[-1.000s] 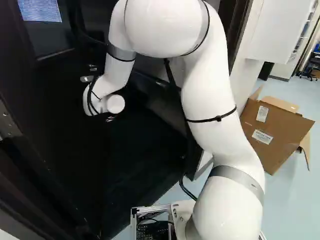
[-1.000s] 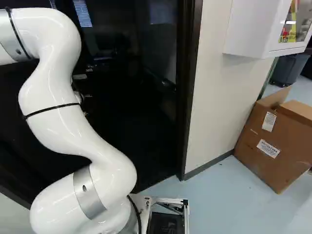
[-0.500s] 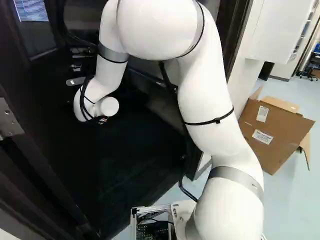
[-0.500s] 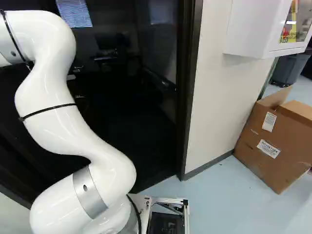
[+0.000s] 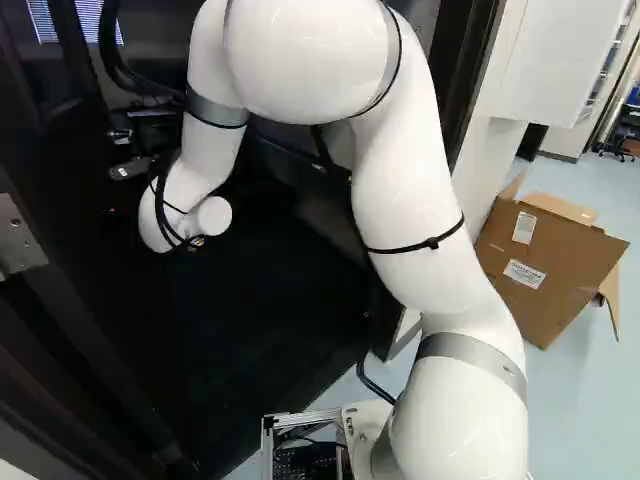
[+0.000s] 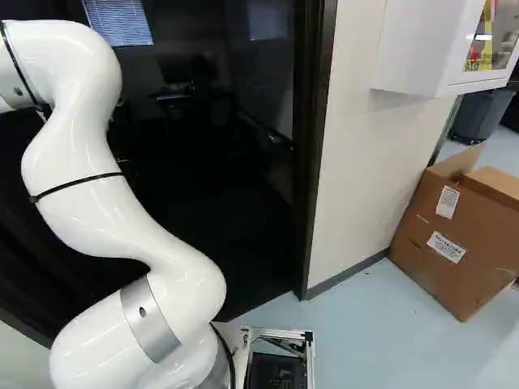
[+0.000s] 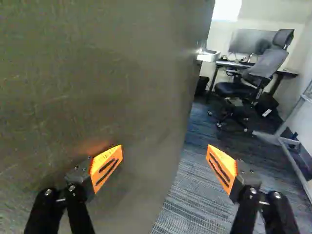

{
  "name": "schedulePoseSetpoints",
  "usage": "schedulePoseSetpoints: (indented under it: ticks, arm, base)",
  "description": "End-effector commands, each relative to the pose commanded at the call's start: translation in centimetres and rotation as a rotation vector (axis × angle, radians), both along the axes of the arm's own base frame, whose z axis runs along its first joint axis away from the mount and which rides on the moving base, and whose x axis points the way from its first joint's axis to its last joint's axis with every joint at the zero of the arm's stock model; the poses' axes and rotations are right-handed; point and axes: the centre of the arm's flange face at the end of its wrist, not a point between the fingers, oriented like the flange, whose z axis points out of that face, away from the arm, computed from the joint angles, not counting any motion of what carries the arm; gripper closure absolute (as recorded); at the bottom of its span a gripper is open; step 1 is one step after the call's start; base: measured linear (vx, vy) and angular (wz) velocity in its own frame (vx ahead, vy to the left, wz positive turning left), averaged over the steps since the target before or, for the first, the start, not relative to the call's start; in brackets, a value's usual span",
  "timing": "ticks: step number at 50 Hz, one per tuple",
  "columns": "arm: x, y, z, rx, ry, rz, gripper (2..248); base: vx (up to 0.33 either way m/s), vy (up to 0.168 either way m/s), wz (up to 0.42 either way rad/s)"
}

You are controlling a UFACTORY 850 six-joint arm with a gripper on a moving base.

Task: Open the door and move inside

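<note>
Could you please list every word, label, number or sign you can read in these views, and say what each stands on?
Upper white label on the cardboard box: too blurred to read.
Lower white label on the same box: too small and blurred.
Yellow sign at the white wall cabinet: too blurred for a sure reading.
Nothing can be quoted with certainty.

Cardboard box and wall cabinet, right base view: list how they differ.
The cardboard box is brown; the wall cabinet is white. The box stands on the floor; the cabinet hangs on the wall. The box has raised flaps; the cabinet has a clear window. Both are boxy.
</note>
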Motion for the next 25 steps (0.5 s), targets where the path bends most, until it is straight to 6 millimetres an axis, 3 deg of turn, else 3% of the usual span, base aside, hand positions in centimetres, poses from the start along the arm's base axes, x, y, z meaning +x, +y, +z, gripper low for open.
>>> schedulePoseSetpoints:
  ticks: [25]
  arm:
    - [-1.9,2.4,0.1,-0.017,-0.097,0.193,3]
  base:
    - [0.000,0.000,0.000]
